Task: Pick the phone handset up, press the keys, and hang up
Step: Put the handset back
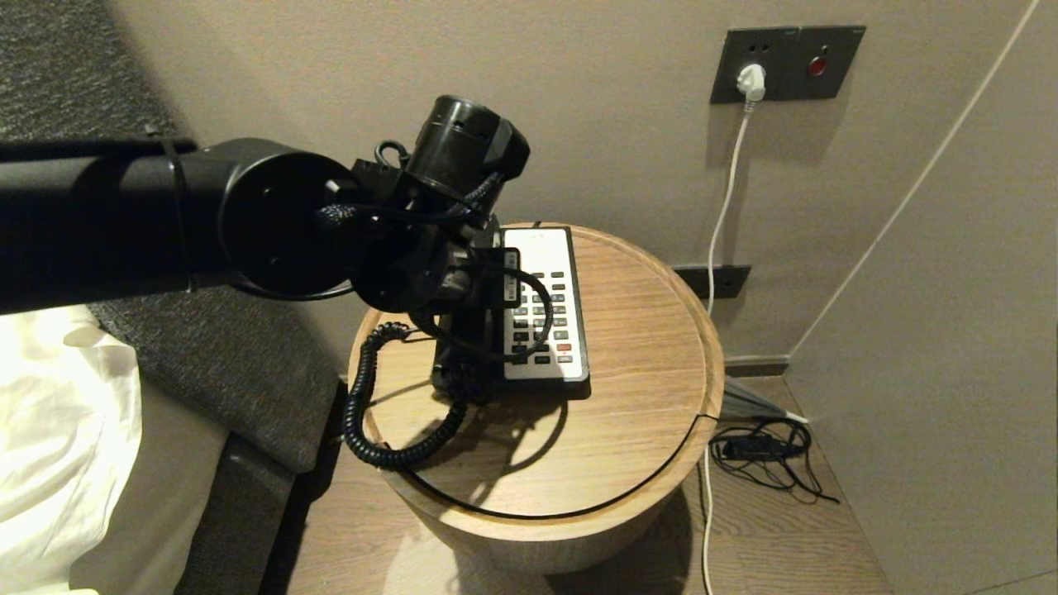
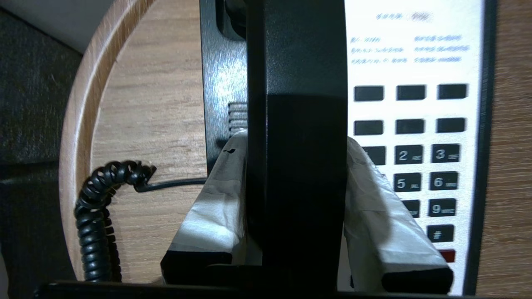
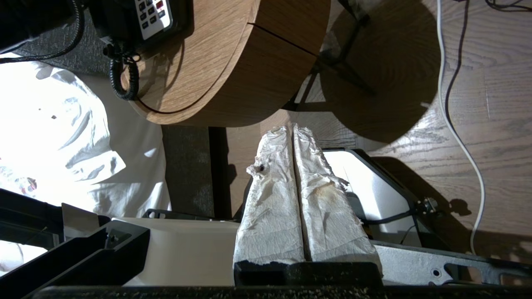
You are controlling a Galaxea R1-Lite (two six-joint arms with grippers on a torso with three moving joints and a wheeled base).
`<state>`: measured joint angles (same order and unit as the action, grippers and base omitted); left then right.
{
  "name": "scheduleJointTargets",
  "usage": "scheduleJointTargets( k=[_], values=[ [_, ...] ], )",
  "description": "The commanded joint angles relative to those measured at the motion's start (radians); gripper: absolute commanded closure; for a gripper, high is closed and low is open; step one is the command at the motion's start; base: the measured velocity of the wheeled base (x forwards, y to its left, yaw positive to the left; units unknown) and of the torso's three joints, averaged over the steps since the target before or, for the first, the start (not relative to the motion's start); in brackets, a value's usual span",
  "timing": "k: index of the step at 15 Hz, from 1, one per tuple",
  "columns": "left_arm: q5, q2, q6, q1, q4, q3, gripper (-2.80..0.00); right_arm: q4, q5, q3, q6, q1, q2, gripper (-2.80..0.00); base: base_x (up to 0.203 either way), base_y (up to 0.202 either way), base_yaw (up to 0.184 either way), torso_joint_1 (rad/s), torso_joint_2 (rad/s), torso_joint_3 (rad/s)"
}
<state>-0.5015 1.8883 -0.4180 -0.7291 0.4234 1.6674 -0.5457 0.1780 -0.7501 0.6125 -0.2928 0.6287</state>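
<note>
**Ann:** While your left gripper (image 2: 296, 199) hangs over the phone (image 1: 541, 306) on the round table (image 1: 645, 413), look at that wrist view: both padded fingers (image 2: 216, 199) are squeezed against the sides of the handset (image 2: 297, 104), one on each flank.

**Ben:** Smart grip, mid-length, so it balances. You've got the handset lined up lengthwise over its cradle, just beside the keypad (image 2: 419, 166), which one finger partly covers.

**Ann:** Whether it's lifted clear or sitting in the cradle, I can't tell from here. The coiled cord (image 1: 364, 405) loops slack off the table's edge, so I'd judge there's room to raise it.

**Ben:** And your right gripper (image 3: 294, 133)? Parked low beside the table, fingers pressed together on nothing, pointing at the floor (image 3: 490, 124).
</note>
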Motion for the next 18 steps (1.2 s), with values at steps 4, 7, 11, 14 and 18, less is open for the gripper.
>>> scheduleJointTargets(
  k=[4, 7, 11, 14, 18],
  values=[
    [-0.001, 0.022, -0.019, -0.001, 0.003, -0.012, 0.00, 0.001, 0.001, 0.014, 0.003, 0.000, 0.005, 0.00, 0.000, 0.000, 0.000, 0.000, 0.00, 0.000],
    [0.008, 0.023, -0.025, -0.001, 0.003, -0.015, 0.00, 0.004, 0.001, 0.015, 0.003, -0.002, 0.006, 0.00, 0.000, 0.000, 0.000, 0.000, 0.00, 0.000],
    [0.006, 0.022, -0.027, -0.001, 0.000, -0.011, 0.00, 0.004, 0.001, 0.015, 0.003, -0.002, 0.007, 0.00, 0.000, 0.000, 0.000, 0.000, 0.00, 0.000],
    [0.011, 0.022, -0.042, 0.001, 0.003, -0.015, 0.00, 0.004, 0.001, 0.015, 0.003, -0.002, 0.009, 0.00, 0.000, 0.000, 0.000, 0.000, 0.00, 0.000],
    [0.012, 0.022, -0.047, -0.001, 0.000, -0.014, -2.80, 0.004, 0.015, 0.015, 0.001, -0.002, 0.008, 0.00, 0.000, 0.000, 0.000, 0.000, 0.00, 0.000]
  ],
)
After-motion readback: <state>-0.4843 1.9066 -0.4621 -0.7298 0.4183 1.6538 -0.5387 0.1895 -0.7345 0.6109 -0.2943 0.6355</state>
